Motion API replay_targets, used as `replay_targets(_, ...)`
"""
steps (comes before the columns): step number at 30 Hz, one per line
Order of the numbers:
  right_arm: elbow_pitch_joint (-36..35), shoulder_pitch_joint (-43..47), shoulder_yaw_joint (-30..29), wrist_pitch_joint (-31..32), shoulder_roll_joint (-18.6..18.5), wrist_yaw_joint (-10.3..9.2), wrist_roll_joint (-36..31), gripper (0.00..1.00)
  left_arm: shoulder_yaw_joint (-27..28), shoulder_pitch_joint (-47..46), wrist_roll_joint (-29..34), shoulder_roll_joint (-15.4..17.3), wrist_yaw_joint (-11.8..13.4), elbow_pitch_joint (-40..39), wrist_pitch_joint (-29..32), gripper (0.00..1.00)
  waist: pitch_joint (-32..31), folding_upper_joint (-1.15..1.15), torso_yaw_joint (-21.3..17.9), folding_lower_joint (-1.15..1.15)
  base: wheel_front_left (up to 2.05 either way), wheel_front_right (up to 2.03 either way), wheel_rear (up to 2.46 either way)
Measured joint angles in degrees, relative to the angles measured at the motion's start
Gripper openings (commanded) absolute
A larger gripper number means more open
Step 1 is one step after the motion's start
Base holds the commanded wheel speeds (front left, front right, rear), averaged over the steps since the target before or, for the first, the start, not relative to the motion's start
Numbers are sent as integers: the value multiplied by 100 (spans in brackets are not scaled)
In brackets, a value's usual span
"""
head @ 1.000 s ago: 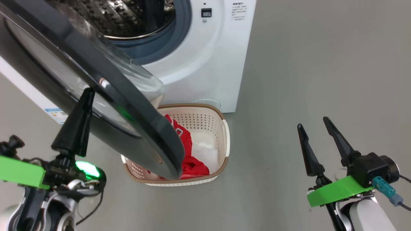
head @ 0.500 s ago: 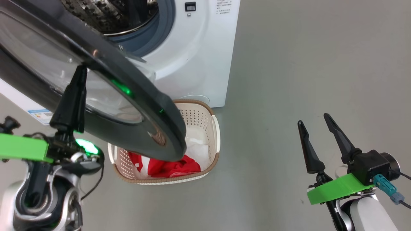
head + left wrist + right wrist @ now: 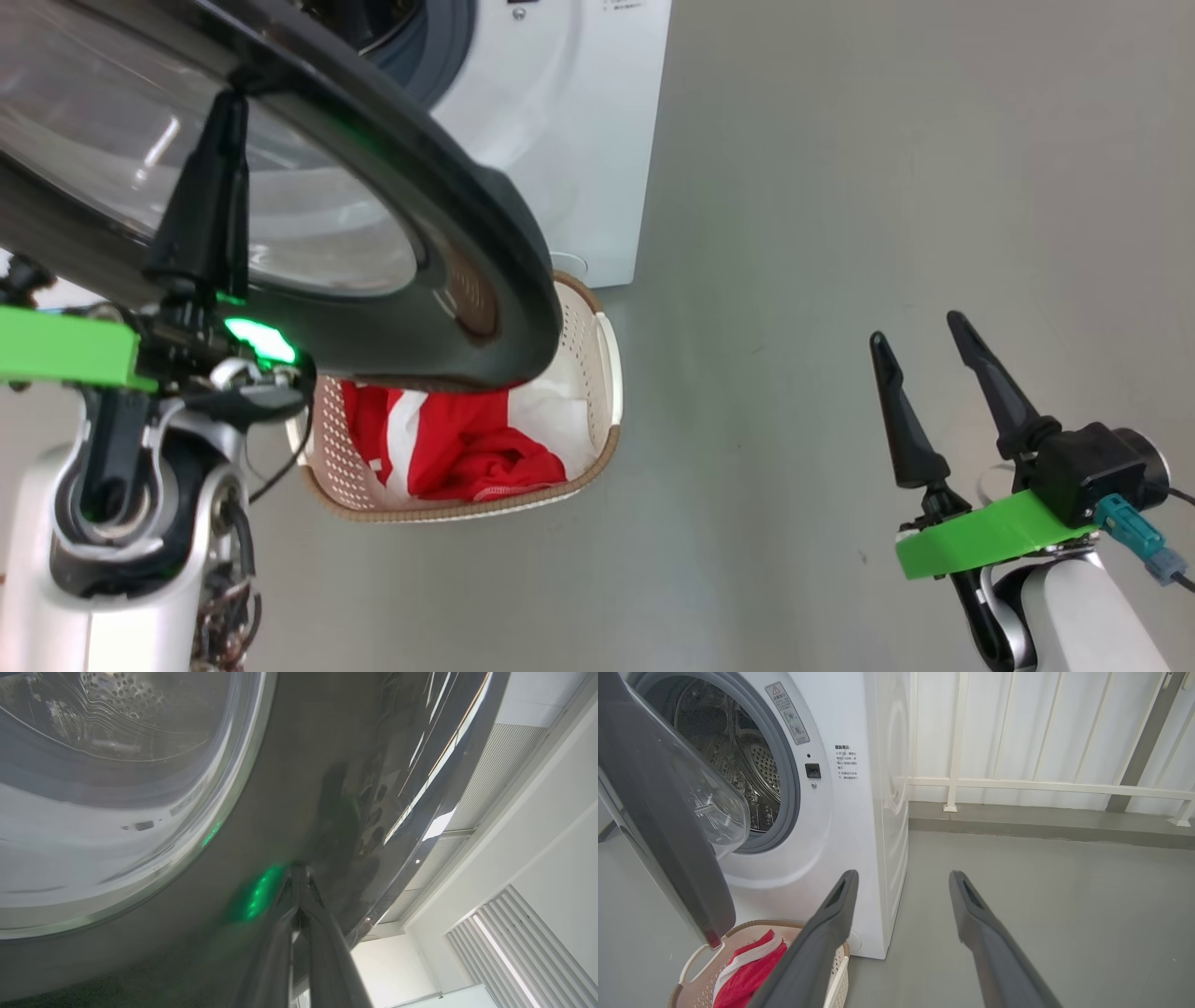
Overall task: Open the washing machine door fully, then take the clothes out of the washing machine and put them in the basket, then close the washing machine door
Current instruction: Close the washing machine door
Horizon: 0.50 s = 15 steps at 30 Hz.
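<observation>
Head view: left gripper, fingers pressed together on nothing, rests its tips against the outer face of the round glossy-black glass-bowled washing machine door, white boxy washing machine beyond it; right gripper splayed, farther off; red-and-white clothes in cream perforated basket below.

The basket sits on the floor before the washing machine; the clothes lie in it. The washing machine door juts out above the basket.
</observation>
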Motion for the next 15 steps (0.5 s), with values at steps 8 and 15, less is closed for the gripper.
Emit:
replay_targets(8, -86, -97, -24, 0, 0, 0, -5, 100, -23, -499, 2, -47, -145, 375, -57, 0, 204, 0, -82, 0, 0, 0, 0)
replay_targets(15, -110, -127, -21, 0, 0, 0, -13, 100, 51, -795, -90, -77, -249, 628, -56, 0, 321, 0, -172, 0, 0, 0, 0)
